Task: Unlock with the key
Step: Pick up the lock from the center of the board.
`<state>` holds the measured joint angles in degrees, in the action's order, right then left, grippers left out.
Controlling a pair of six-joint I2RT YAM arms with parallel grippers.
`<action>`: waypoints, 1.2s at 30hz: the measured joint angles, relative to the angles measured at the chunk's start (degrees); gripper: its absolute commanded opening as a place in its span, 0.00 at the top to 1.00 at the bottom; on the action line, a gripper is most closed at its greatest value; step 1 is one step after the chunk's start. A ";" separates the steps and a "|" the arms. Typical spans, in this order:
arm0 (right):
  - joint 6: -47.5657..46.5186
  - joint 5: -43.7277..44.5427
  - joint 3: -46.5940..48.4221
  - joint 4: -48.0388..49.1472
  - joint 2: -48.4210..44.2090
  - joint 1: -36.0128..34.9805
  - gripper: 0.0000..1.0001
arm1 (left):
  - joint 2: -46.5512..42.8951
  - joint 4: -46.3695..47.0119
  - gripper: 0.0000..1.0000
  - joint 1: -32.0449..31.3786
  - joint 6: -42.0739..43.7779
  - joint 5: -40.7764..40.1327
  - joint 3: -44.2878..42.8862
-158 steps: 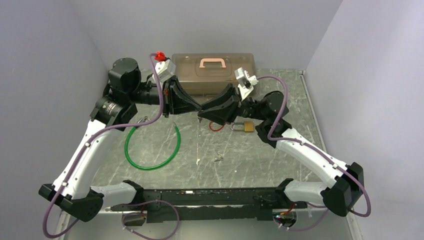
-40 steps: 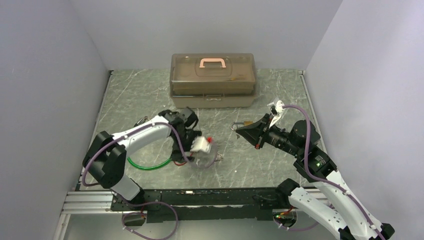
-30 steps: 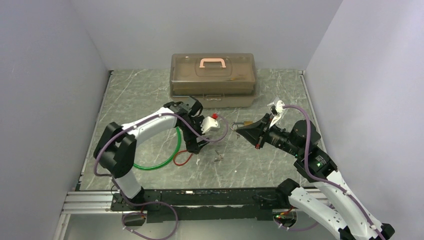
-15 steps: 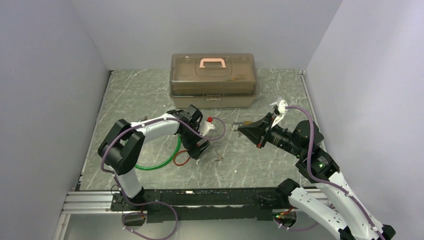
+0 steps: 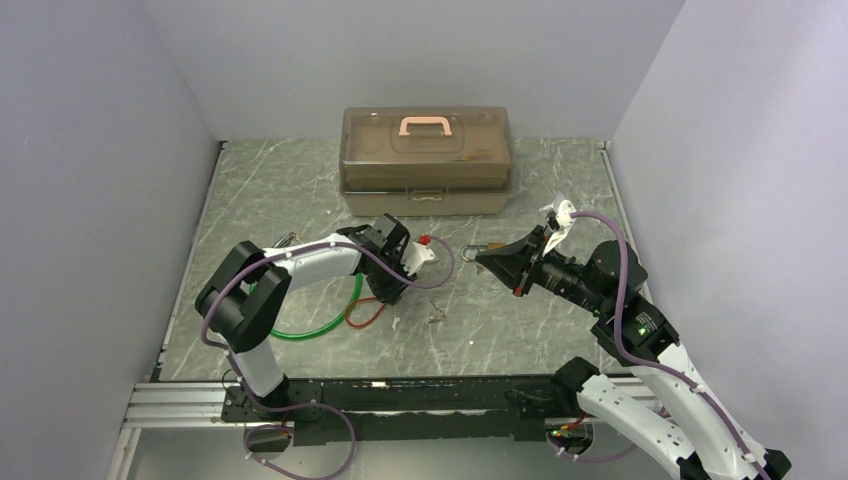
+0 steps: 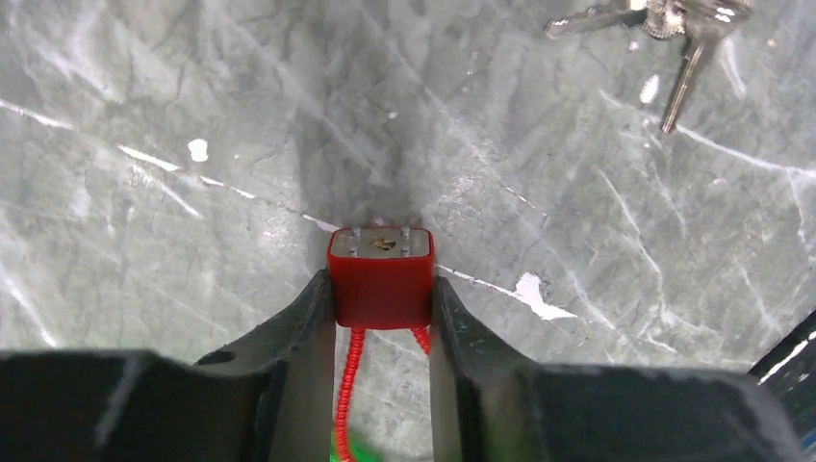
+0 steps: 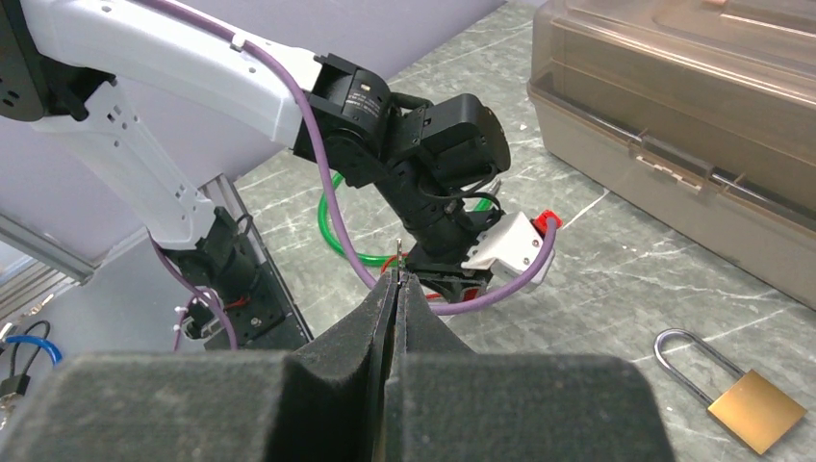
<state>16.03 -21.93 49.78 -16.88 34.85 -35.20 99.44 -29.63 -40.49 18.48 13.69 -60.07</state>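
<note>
Padlock shut, key held in the right gripper
Top view: a key [image 5: 436, 316] bunch lies on the table [image 5: 560, 190] between the arms, the padlock [image 5: 493, 249] just past the right gripper [image 5: 480, 258], bare marble around both. Left wrist: the left gripper [image 6: 383, 289] pinches the red cable lock, not the key. Right wrist: jaws pressed together, toolbox [image 7: 693, 106] edge near behind the padlock

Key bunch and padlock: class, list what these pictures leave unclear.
Key bunch: left wrist view, cut off by the top edge.
Padlock: top view, mostly hidden behind right end effector.
Key in that shut end effector: right wrist view, seen only edge-on.
</note>
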 measured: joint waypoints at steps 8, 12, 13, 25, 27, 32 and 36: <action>0.00 0.02 0.63 -0.24 -0.07 0.00 1.00 | -0.74 1.14 1.00 -0.63 0.79 1.70 0.70; -0.02 0.28 1.42 -0.28 0.00 0.00 1.00 | -2.40 -1.36 1.00 -0.76 3.96 5.49 0.68; -0.04 0.37 1.73 -0.35 0.09 0.00 1.00 | -3.69 -3.30 1.00 -0.85 5.40 6.62 0.44; -1.11 -6.80 6.84 -0.59 7.13 0.04 1.00 | -40.54 -27.30 1.00 -1.03 33.99 18.14 -19.82; -1.27 -9.60 8.85 -0.68 9.57 0.04 1.00 | -45.29 -28.63 1.00 -2.69 38.93 19.21 -21.24; -1.79 -15.39 11.76 -0.94 14.25 0.04 1.00 | -51.78 -28.59 1.00 -7.69 49.35 19.61 -21.64; -2.43 -18.23 12.17 -2.05 14.95 0.04 1.00 | -51.56 -29.55 1.00 -8.68 54.69 21.09 -25.20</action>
<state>13.61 -40.16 61.95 -18.94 49.80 -35.16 47.88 -59.18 -49.17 73.17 34.79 -85.27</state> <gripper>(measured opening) 0.008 0.355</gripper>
